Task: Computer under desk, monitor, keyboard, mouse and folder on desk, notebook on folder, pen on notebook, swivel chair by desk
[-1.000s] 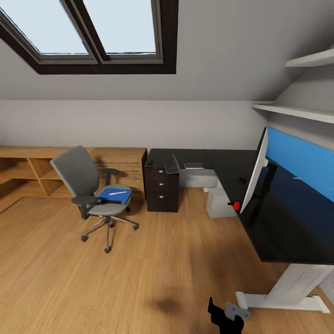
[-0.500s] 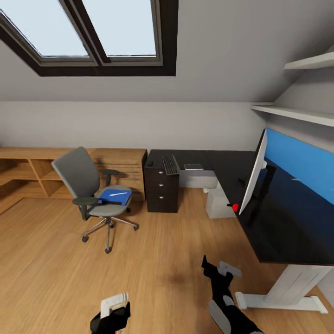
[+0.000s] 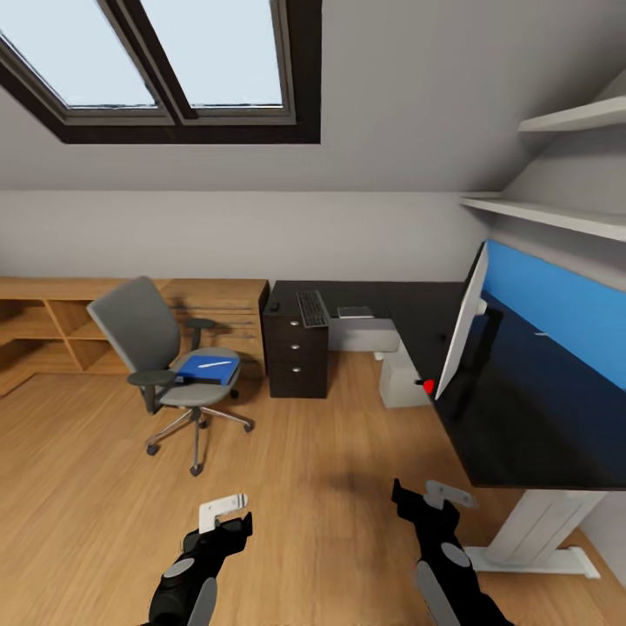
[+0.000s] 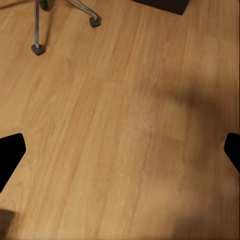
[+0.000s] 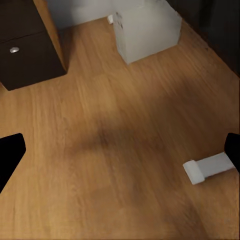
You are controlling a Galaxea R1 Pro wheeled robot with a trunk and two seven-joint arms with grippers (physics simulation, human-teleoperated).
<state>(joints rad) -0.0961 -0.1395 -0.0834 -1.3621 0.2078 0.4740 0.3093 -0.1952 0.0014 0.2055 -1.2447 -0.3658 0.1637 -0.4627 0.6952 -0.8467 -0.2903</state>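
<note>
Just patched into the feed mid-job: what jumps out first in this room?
The swivel chair stands out on the wood floor left of the desk, with the blue folder and the pen on its seat. On the desk's right wing the monitor stands edge-on before the blue back panel; the keyboard lies on the far wing.

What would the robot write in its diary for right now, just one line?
phase: facing desk area | left gripper: open, empty | right gripper: open, empty | bright blue flat folder: on grey swivel chair | glossy black desk: right
</note>
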